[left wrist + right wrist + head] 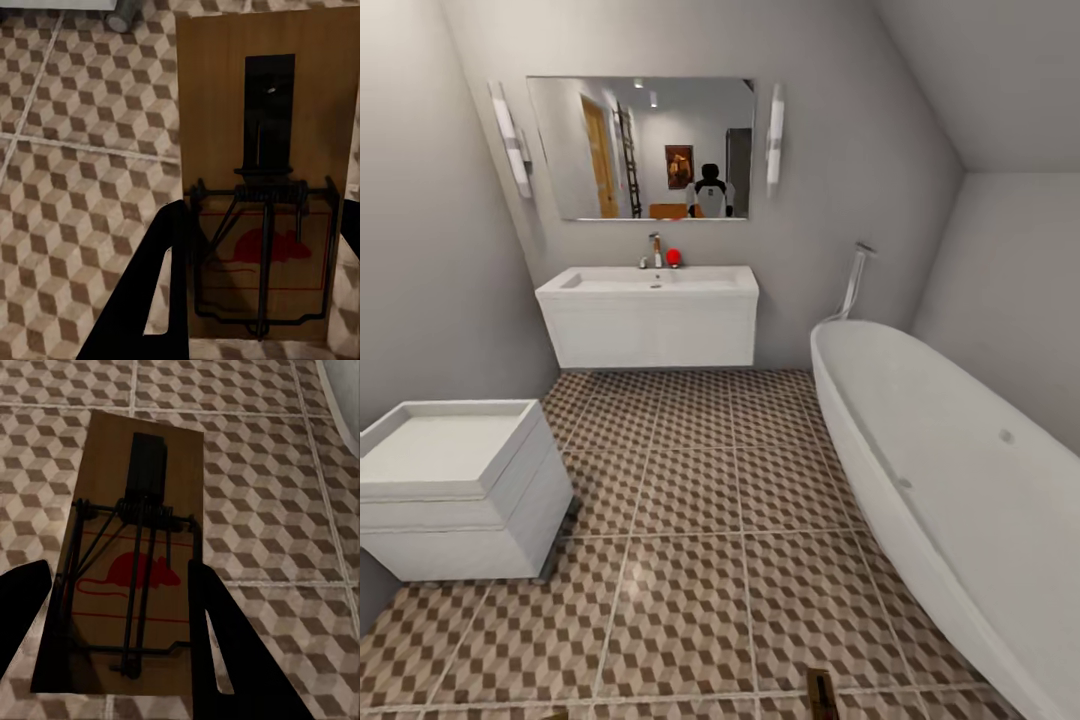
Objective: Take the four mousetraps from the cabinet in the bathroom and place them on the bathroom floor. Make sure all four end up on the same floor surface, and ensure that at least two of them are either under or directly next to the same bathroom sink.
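Observation:
I hold two mousetraps over the cube-patterned bathroom floor [690, 490]. In the left wrist view a brown wooden mousetrap [217, 97] with black wire and a red mouse print sits between the fingers of my left gripper [262, 217], which is shut on it. My right gripper [120, 577] is shut on a second mousetrap [105, 472] in the same way. A sliver of a brown mousetrap [822, 692] pokes into the head view's lower edge. The white sink [650, 285] on its vanity with a chrome tap [655, 250] stands against the far wall. The cabinet is in view at the left.
A tray-topped white block [450, 480] stands at the left. The oval white bathtub [960, 480] runs along the right wall. A mirror [645, 150] hangs above the sink, and a small red object [673, 257] rests by the tap. Open tiles stretch between me and the sink.

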